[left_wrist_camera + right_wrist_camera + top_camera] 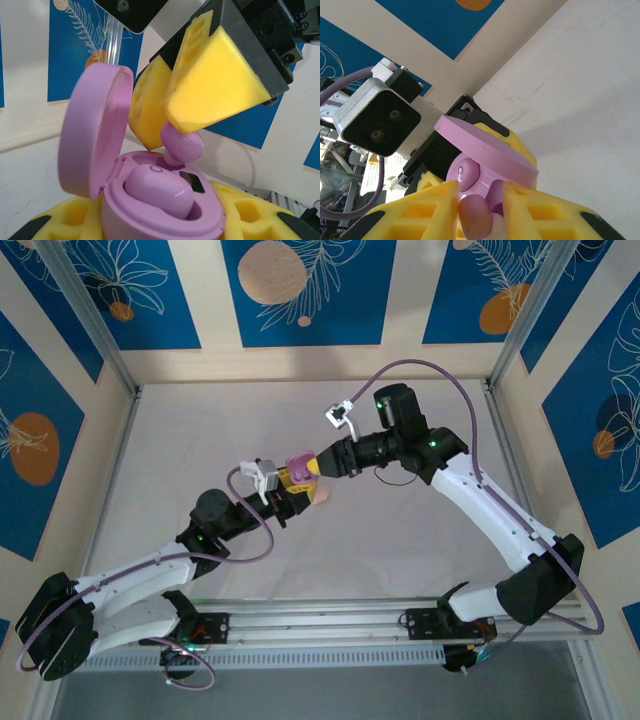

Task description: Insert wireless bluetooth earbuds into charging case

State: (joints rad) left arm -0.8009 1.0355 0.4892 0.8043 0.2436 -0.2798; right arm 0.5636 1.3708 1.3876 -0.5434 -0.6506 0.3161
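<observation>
Pink charging case [160,222], lid open, one earbud [157,192] seated: clamped in left jaws. Second earbud [182,142]: positioned between right jaws just above case; whether gripped cannot be told.

Overhead; facing wrist close-ups sharing case [95,140]

Bright even light, soft shadows, wrist close-ups slightly blurred

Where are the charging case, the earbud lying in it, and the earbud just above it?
charging case [92,132]: left wrist view, middle of its open lid.
seated earbud [157,192]: left wrist view, its rounded top.
upper earbud [184,144]: left wrist view, its rounded body.
</observation>
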